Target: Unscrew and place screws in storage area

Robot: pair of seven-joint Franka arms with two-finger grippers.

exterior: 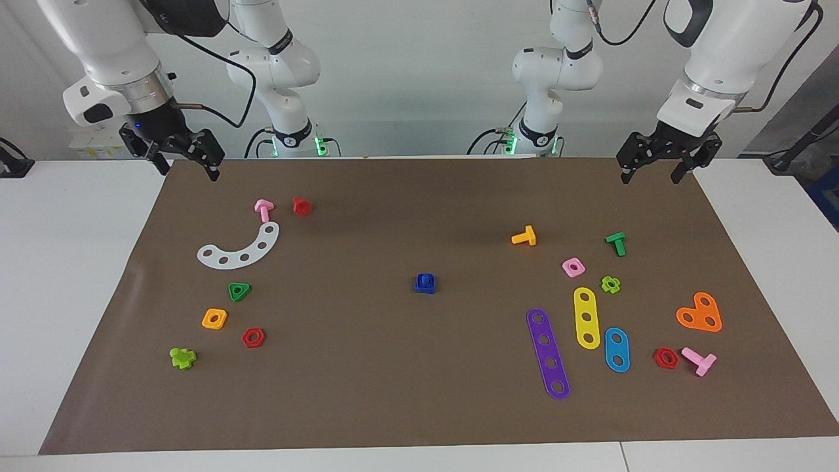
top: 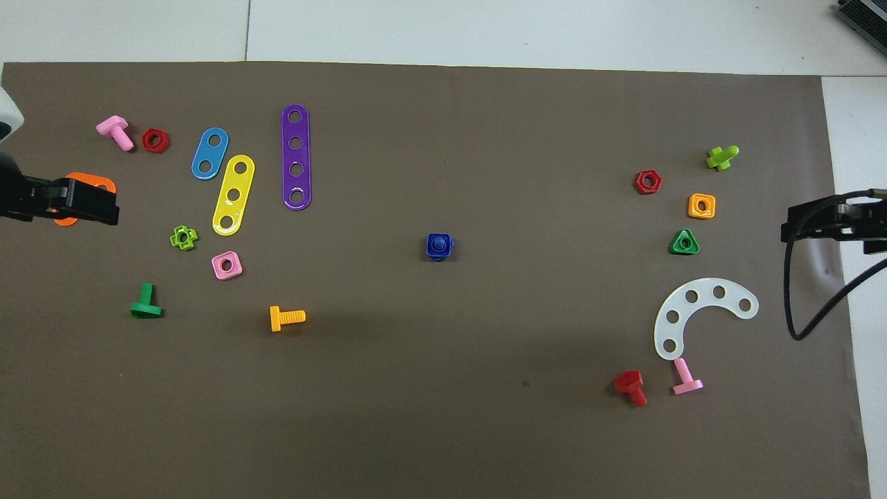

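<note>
We found both sets of jaws spread open and holding nothing. The left gripper (exterior: 659, 169) hung over the middle of the brown mat's side edge, at the left arm's end, its fingers pointing straight down. The right gripper (exterior: 185, 160) hung over the middle of the mat's side edge at the right arm's end, pointing straight down too, with its cable looping off the wrist. Both arms were folded up high, elbows raised, waiting.

The dark-blue screw (exterior: 425, 282) sat at the middle of the mat, well apart from both grippers; we saw its stem standing up out of a blue square piece, and we could not tell the two apart more finely than that.

The storage area (exterior: 164, 308) lay toward the right arm's end of the tabletop, where we counted a white curved strip (exterior: 239, 249), a pink screw (exterior: 263, 210), a red screw (exterior: 301, 206), a green triangular nut (exterior: 239, 292), an orange square nut (exterior: 214, 318), a red hex nut (exterior: 253, 337) and a lime-green screw (exterior: 183, 357). Toward the left arm's end lay the purple strip (exterior: 548, 353), yellow strip (exterior: 586, 317) and blue strip (exterior: 617, 349).
</note>
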